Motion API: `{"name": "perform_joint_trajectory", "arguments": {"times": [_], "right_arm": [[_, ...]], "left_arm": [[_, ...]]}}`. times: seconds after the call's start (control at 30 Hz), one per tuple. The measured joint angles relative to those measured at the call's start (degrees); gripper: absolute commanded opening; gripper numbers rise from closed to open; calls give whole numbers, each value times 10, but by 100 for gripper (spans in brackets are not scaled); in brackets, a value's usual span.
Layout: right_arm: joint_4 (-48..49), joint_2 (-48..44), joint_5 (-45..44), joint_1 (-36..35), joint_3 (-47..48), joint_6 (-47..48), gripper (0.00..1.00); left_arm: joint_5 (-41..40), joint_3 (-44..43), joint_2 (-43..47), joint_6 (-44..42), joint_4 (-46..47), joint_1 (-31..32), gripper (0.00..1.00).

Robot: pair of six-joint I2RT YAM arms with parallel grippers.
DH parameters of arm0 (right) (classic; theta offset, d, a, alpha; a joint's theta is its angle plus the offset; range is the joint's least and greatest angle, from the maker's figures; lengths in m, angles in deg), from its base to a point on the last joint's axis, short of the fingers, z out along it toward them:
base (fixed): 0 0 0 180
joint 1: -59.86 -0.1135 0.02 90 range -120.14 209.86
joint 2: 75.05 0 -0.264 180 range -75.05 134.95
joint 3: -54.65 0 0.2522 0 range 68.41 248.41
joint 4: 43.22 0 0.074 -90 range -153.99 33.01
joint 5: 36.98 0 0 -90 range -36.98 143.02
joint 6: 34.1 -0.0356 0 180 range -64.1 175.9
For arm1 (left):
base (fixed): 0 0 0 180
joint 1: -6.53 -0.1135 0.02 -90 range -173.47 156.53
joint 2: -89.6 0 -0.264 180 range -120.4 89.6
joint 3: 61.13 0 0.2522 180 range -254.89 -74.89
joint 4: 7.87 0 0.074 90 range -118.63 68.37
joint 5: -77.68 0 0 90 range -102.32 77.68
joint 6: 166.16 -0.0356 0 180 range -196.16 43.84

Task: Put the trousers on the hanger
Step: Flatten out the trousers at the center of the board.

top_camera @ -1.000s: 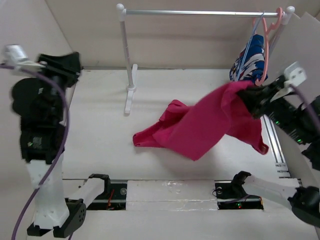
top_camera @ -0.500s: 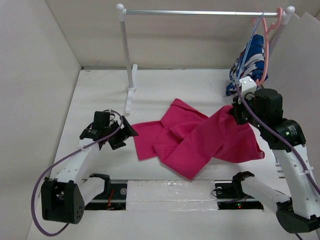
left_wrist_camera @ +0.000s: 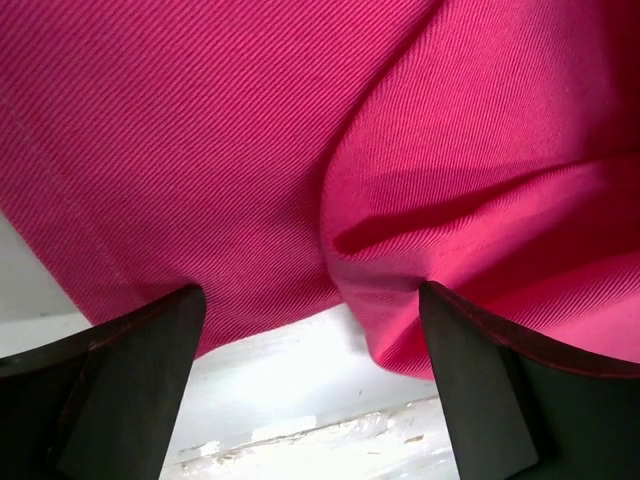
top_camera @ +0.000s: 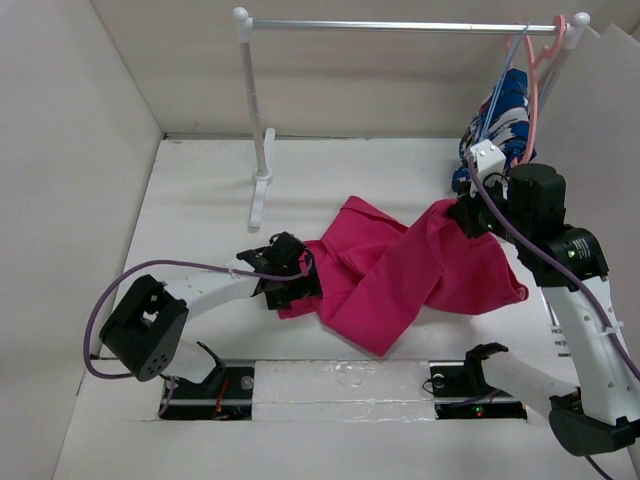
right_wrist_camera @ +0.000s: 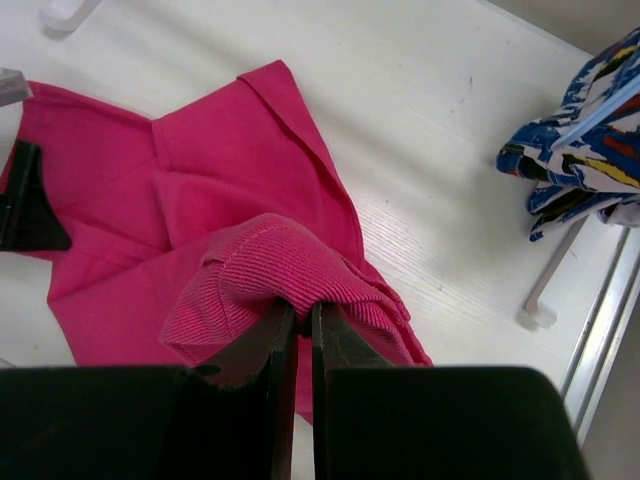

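Nearest, at about eight o'clock of the cloth heap, the left gripper (top_camera: 288, 275) sits low over the near-left edge of the trousers (top_camera: 390, 275). Its jaws stand wide apart with the pink hem lying between them and nothing pinched; its wrist view shows bare table (top_camera: 200, 200) just under that edge.

The trousers lie mostly flat mid-table, folded over themselves; one part rises toward two o'clock, where the right gripper (top_camera: 468, 215) has its jaws closed tight on a bunched fold, holding it off the surface.

Farther back, at one o'clock, the hanger (top_camera: 497, 90) hangs by its slim hook from the rail (top_camera: 400, 27), close beside a salmon-pink hanger (top_camera: 533, 100) and a blue-and-white patterned garment (top_camera: 500, 125); the trousers are well apart from it, so nothing is hung yet.

The step in hand looks like a second grasp. To do it well, the left jaws should go down squarely over a single hem edge — not a doubled fold — and close with cloth deep between the fingers. The table edge of the cloth wants scooping from beneath rather than pressing flat. Then both grips could lift together, keeping the cloth spread between them so it can drape over the thin blue bar without snagging the neighbouring garment.

No brand, label or lettering can be read anywhere; the small marks on the arms are too small to tell.
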Motion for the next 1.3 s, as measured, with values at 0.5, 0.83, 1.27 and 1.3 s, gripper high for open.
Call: {"name": "perform_joint_trajectory", "arguments": {"times": [0.5,0.83,1.27,1.3], "right_arm": [[19,-5,38,-25,-7,12,0],[-62,66,23,-32,279,43,0],[26,-99,145,-109,-148,3,0],[7,-92,141,-132,-196,-3,0]], "left_arm": [[-125,-84,-86,32,-6,25,0],[-237,-564,79,-112,-216,-266,0],[-318,-578,59,-200,-291,-275,89],[-318,-556,39,-205,-297,-275,89]]}}
